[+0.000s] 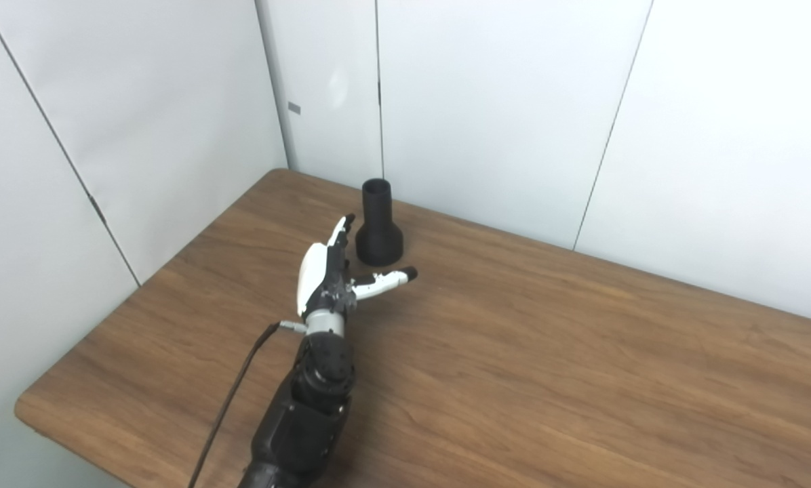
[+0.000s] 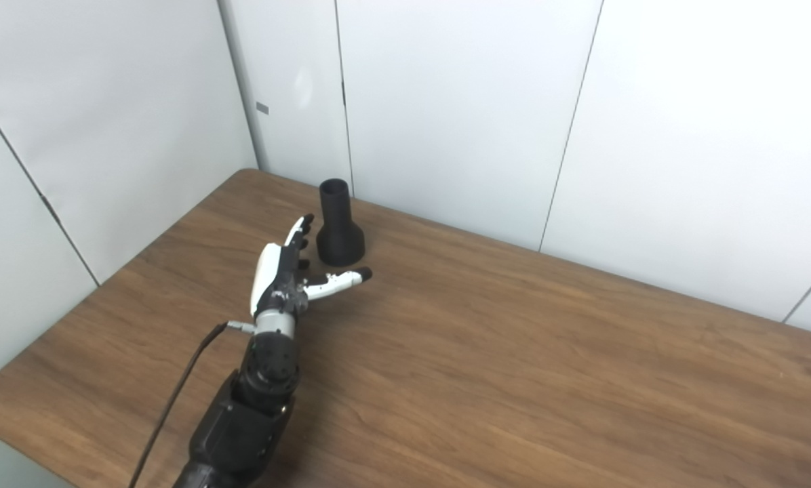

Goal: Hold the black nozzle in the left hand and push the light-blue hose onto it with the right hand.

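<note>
Left eye view gives me the left hand (image 1: pixel 327 274) reaching up the wooden table (image 1: pixel 548 352) with its fingers (image 1: pixel 341 230) stretched out straight and the thumb (image 1: pixel 385 279) swung wide to the right, so the hand is spread apart and holding nothing. Just ahead of it stands the black nozzle (image 1: pixel 379 224), upright on its wide flared base, narrow open neck pointing up, near the far left corner of the table and close to the white wall panels (image 1: pixel 500 102). From my seat the fingertips sit just left of the nozzle's base and the thumb tip just in front of it; I cannot tell whether either actually touches it. A dark cable (image 1: pixel 232 400) runs down from the wrist and is cut off at the bottom edge, as is the forearm (image 1: pixel 304 420). My right hand is outside both pictures, and I cannot find the light-blue hose in either. The table's right end runs out of frame.
</note>
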Tool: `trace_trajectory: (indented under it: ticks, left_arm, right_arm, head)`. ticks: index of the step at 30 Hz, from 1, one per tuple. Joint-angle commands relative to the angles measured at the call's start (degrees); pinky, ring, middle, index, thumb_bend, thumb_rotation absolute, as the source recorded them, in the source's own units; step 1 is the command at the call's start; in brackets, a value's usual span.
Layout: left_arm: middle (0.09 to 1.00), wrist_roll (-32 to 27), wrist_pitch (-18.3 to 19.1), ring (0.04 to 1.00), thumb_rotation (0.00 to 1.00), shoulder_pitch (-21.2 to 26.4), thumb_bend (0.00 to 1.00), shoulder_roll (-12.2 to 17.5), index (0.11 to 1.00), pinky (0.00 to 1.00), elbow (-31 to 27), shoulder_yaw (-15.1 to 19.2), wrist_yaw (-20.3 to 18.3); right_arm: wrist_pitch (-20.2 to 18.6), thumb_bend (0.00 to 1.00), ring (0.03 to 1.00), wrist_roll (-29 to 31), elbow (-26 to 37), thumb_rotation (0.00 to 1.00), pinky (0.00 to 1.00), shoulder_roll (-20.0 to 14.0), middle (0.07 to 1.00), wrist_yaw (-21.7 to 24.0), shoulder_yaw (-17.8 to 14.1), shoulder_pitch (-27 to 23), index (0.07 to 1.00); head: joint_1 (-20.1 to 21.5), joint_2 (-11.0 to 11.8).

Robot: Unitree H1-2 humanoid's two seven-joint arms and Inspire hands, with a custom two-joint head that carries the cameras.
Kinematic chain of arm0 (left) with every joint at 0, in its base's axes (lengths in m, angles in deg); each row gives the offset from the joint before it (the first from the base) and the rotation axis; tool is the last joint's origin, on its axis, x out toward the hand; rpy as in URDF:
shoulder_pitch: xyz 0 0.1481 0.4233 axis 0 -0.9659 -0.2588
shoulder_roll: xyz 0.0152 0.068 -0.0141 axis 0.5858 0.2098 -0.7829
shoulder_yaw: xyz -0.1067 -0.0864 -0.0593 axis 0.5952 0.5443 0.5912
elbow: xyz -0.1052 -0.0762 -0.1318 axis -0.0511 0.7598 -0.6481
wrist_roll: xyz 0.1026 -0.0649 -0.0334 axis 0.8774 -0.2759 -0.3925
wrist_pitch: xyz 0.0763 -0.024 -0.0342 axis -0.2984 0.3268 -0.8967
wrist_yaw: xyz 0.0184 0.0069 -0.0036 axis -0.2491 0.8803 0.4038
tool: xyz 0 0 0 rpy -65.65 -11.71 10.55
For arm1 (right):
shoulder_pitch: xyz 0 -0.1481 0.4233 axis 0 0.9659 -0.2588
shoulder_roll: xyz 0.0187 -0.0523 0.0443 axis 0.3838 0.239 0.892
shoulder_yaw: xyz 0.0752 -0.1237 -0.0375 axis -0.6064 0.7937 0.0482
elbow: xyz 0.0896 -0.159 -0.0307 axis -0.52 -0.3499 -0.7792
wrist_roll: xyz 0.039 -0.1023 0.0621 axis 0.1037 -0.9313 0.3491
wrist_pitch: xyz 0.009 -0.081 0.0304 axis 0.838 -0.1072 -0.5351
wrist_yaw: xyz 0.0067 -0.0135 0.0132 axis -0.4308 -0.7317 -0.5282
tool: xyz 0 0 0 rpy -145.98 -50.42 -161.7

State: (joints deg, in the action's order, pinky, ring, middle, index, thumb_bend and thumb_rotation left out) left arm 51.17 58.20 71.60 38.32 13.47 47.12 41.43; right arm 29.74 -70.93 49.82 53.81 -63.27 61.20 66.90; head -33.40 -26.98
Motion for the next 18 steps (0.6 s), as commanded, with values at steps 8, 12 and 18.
trace_trajectory:
  ticks: [8, 12, 18]
  left_arm:
    - [0.951, 1.3, 1.3, 0.907, 0.22, 3.8, 1.00, 2.1, 0.952, 0.78, 3.3, -0.6, -0.6]
    - [0.949, 1.8, 2.0, 0.902, 0.24, 4.0, 1.00, 2.4, 0.948, 0.77, 3.9, -0.9, -0.7]
    - [0.934, 2.5, 2.7, 0.889, 0.22, 4.8, 1.00, 3.2, 0.930, 0.77, 5.2, -1.2, -0.7]
  right_arm:
    - [0.4, 0.59, 0.574, 1.0, 0.1, 0.44, 0.45, -0.4, 0.591, 0.9, -0.5, 0.3, 0.535]
    - [-0.3, 0.59, 0.565, 0.8, 0.6, 0.45, 0.44, -0.3, 0.584, 0.4, -0.5, 0.4, 0.530]
    - [-0.3, 0.59, 0.553, 0.8, 0.6, 0.44, 0.44, -0.5, 0.573, 0.6, -0.5, 0.5, 0.525]
  head:
    - [0.0, -0.2]
    - [0.1, -0.2]
    - [0.3, -0.2]
